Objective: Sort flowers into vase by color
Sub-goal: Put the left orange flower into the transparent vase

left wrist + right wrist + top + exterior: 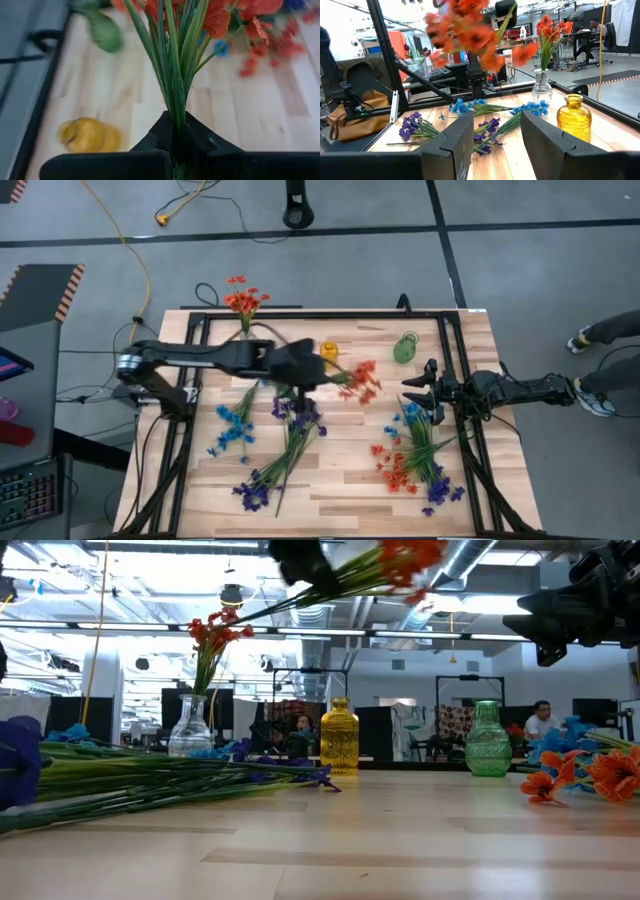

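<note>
Counting first, then surface and room.
Vases: three — clear vase (245, 330) at upper left of the table in the high view, yellow vase (329, 351) mid-top, green vase (405, 347) to its right.
Flowers in vase: one orange-red bunch (242, 300) standing in the clear vase.
Flowers in the air: one orange-red sprig (360, 380), above the table centre, blossoms pointing toward the right of the high view.
Flowers lying, left half: blue sprigs (232, 426), purple sprigs (298, 412), and a second purple bunch (252, 492) at lower left; exact stem count cannot tell.
Flowers lying, right half: one mixed heap (418, 455) of blue, orange-red and purple; stems overlap, cannot count.
Left gripper (177, 142): closed tight on the green stems of the orange-red sprig — held up off the table, centre of the high view, just below the yellow vase.
Right gripper (496, 135): fingers apart with a moderate gap, nothing between them; hovering at the right side of the high view, above the mixed heap.
Surface: light wooden tabletop (340, 470) with a black tube frame (450, 350) around it.
Room: grey floor, yellow cable (140, 260) at upper left of the high view; open workshop behind the table in the low view, with seated people (541, 720) far off.
</note>
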Controlling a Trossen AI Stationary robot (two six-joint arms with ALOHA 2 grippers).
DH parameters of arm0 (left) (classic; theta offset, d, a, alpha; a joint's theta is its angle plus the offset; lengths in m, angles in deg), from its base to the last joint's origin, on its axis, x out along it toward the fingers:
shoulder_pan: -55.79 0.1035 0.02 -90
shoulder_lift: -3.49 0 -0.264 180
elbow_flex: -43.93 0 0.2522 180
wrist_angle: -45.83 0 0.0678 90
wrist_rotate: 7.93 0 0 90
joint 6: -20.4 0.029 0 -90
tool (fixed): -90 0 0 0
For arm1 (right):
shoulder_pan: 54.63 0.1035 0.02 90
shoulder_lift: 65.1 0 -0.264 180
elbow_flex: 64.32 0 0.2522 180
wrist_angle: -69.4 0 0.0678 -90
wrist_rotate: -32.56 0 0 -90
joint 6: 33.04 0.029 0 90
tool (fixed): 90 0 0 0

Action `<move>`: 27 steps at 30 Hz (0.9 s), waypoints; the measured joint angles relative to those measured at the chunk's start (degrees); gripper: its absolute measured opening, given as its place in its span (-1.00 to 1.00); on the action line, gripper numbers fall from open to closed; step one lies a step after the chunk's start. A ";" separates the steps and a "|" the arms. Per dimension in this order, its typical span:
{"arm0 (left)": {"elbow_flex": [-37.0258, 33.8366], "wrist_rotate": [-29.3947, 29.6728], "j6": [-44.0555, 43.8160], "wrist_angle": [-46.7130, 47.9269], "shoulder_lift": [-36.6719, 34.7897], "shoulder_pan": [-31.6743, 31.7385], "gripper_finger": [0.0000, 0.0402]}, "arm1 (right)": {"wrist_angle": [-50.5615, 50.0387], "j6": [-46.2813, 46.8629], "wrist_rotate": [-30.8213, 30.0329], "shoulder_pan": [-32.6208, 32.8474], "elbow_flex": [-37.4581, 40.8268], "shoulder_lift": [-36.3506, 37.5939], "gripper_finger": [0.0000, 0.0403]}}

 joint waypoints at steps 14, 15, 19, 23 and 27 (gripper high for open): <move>-52.07 22.57 3.78 -60.89 -38.41 0.02 -0.99 | 0.11 0.03 0.00 0.00 0.00 0.00 -0.05; -54.82 23.70 5.54 -65.14 -39.74 -0.02 -0.99 | 0.22 0.04 0.00 0.00 0.00 0.01 -0.05; -63.12 28.53 12.17 -79.02 -43.74 0.20 -0.99 | 0.27 0.08 0.00 0.00 0.00 0.00 -0.05; -67.61 32.10 18.60 -87.19 -45.67 1.54 -0.99 | 0.41 0.07 0.00 0.00 0.00 0.01 -0.05; -69.81 30.84 23.03 -93.60 -46.40 4.87 -0.99 | 0.41 0.06 -0.02 -0.02 0.00 0.01 -0.05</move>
